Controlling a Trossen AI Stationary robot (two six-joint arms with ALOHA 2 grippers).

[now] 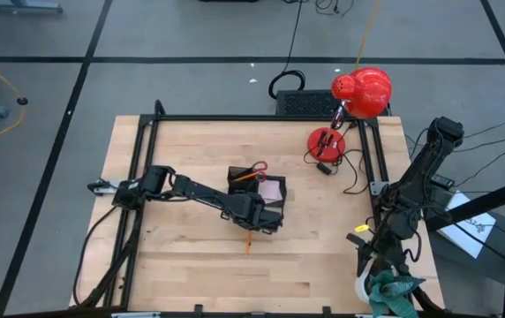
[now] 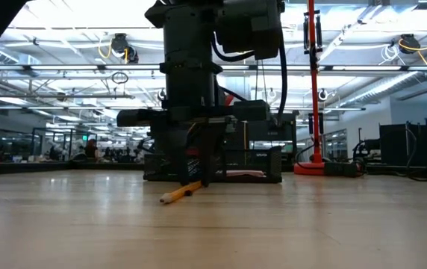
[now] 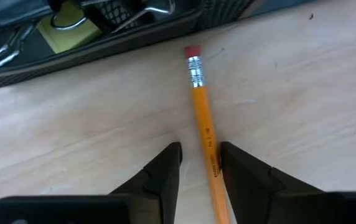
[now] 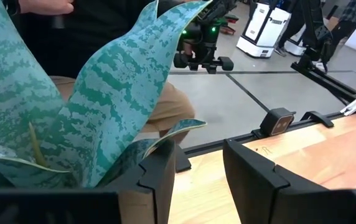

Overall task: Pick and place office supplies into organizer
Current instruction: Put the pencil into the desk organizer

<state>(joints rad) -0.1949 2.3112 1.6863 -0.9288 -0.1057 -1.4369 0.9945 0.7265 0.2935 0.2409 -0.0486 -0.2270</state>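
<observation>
So your left gripper point(image 3: 200, 163) straddles the orange wooden pencil point(image 3: 203, 127), fingers part-open, not clamped, w/ the black mesh organizer point(image 3: 165, 34) edge just beyond; right gripper point(image 4: 198, 169) idles open at the table edge.

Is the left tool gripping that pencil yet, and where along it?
Not clearly. The left tool straddles the orange pencil around mid-shaft, eraser end toward the organizer, but its fingers show no firm clamp. The right tool holds nothing.
</observation>
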